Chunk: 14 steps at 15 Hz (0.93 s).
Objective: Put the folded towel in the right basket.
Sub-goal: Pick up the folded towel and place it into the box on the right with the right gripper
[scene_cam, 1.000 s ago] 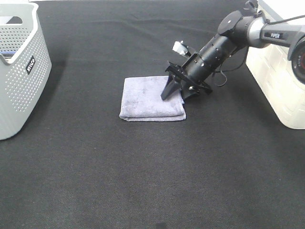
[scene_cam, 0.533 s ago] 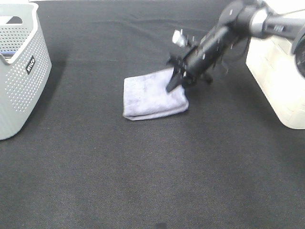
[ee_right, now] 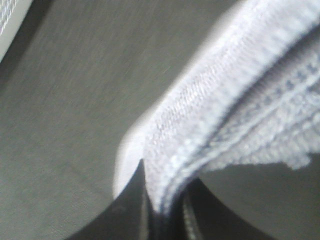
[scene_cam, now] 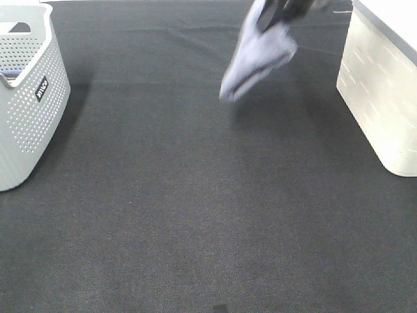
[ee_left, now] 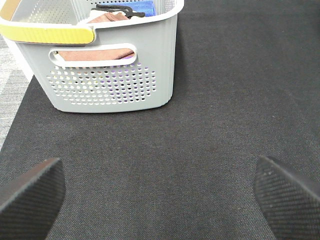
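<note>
The folded lavender towel (scene_cam: 257, 55) hangs in the air at the top of the exterior high view, to the left of the white right basket (scene_cam: 381, 85). My right gripper (scene_cam: 279, 10) is shut on the towel's upper edge, mostly cut off by the top of the frame. In the right wrist view the towel (ee_right: 235, 100) fills the upper right of the picture, pinched between the dark fingers (ee_right: 132, 210) of the gripper (ee_right: 165, 215). My left gripper (ee_left: 160, 195) is open and empty above the black cloth; it does not show in the exterior high view.
A grey perforated basket (scene_cam: 26, 98) stands at the left edge; in the left wrist view it (ee_left: 110, 75) holds several folded towels. A black cloth (scene_cam: 195, 208) covers the table.
My right gripper closed on the towel's right edge, lifted it off the table and carried it up and to the right, towards the right basket.
</note>
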Each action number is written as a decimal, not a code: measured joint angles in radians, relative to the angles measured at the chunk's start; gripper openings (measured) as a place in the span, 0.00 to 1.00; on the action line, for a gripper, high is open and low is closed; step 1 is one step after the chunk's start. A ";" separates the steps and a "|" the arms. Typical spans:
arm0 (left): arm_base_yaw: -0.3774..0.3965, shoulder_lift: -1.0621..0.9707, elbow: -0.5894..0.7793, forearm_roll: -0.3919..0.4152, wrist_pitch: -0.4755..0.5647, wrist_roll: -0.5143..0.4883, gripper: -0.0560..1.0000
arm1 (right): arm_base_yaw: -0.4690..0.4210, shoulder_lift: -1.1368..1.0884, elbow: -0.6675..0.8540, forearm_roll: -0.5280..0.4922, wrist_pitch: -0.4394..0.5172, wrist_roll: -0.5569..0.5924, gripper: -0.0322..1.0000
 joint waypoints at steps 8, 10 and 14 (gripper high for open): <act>0.000 0.000 0.000 0.000 0.000 0.000 0.98 | -0.353 -0.232 -0.005 -0.193 0.008 0.145 0.11; 0.000 0.000 0.000 0.000 0.000 0.000 0.98 | -0.468 -0.221 -0.005 -0.201 0.008 0.165 0.11; 0.000 0.000 0.000 0.000 0.000 0.000 0.98 | -0.515 -0.166 -0.005 -0.156 0.008 0.167 0.11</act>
